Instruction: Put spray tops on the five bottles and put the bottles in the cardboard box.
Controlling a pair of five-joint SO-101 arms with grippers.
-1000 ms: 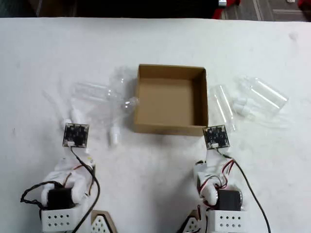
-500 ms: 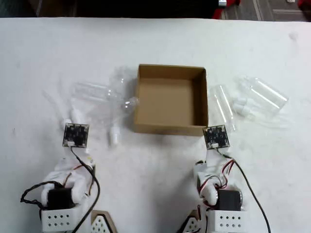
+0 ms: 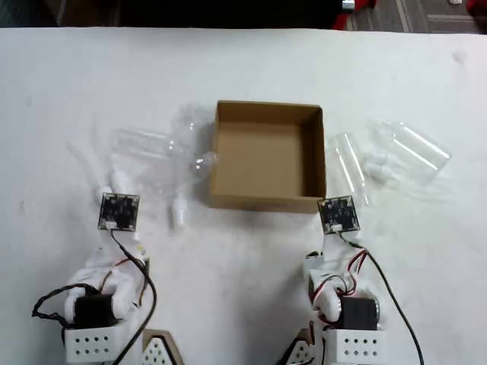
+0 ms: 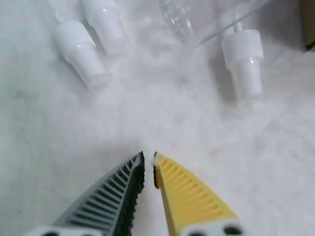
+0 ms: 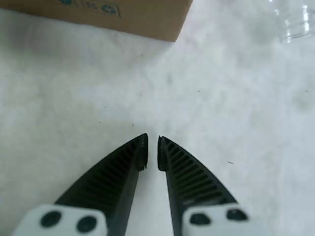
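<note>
I saw the cardboard box (image 3: 263,201) sitting open and empty in the middle of the white table (image 3: 243,68). All the task's things were on the table around it.

On the left side of the box, a clear bottle (image 3: 141,142) lay on its side. A second bottle (image 3: 190,146) lay right next to the box wall. On the right side, a third bottle (image 3: 347,170) lay just beside the box, and a fourth bottle (image 3: 412,149) lay farther out. Some small white tops (image 3: 379,168) lay between those two.

A white spray top (image 3: 179,212) lay on the table near the box's front left corner.

My left arm (image 3: 97,308) was at the near edge of the table. The left gripper (image 4: 148,164) was low over the table. Its grey finger and yellow finger were almost touching, with only a thin slit between them, and they held nothing. In front of it lay two more spray tops (image 4: 81,53) close together.

My right arm (image 3: 344,308) was at the near edge too. The right gripper (image 5: 152,147) had its two black fingers almost touching as well, and it held nothing. It was over bare table, near a corner of the box.
</note>
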